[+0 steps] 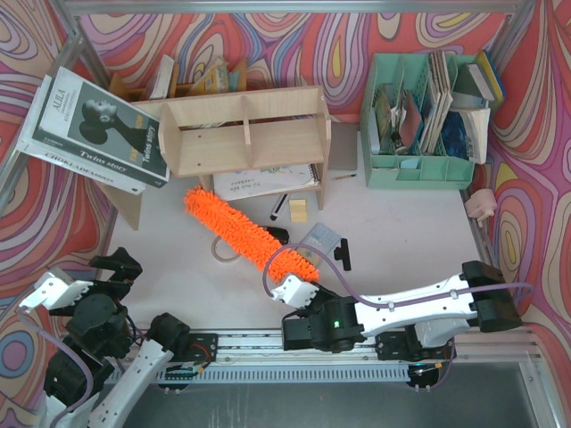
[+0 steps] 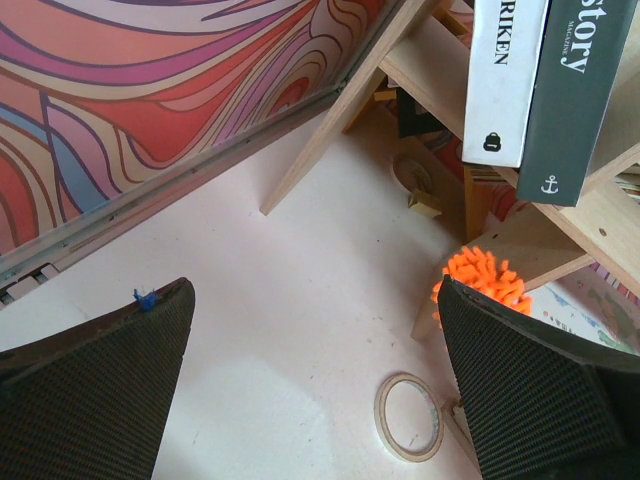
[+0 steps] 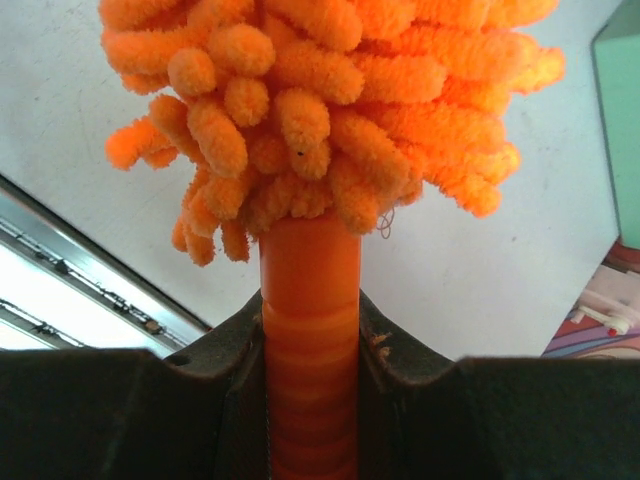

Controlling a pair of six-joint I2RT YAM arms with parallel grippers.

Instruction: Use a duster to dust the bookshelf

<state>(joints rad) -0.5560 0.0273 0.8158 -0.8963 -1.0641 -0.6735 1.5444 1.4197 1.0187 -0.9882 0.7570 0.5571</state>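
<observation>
The right hand (image 3: 310, 330) is clamped shut on the thin orange plastic handle of the long, fluffy orange chenille duster (image 1: 236, 234). The duster stretches diagonally over the counter from near the front edge, and its tip is just in front of the left part of the wide light plywood two-tier bookshelf (image 1: 245, 125). The grip sits right below the fluff on a smooth, round stem, so I judge the head could twist or droop once it drags along a board. A broad sweep could also catch a vertical divider, or nudge the stack of black-and-white magazines (image 1: 98, 129) tilted over the shelf's left end and tip them off. Low passes risk scattering the yellow sticky-note pad (image 1: 297, 209) and the dark pen (image 1: 278, 207) lying by the shelf's right leg. The left hand (image 2: 315, 290) gapes wide with nothing between its fingers, near the counter's front left corner, too far off to steady anything.
</observation>
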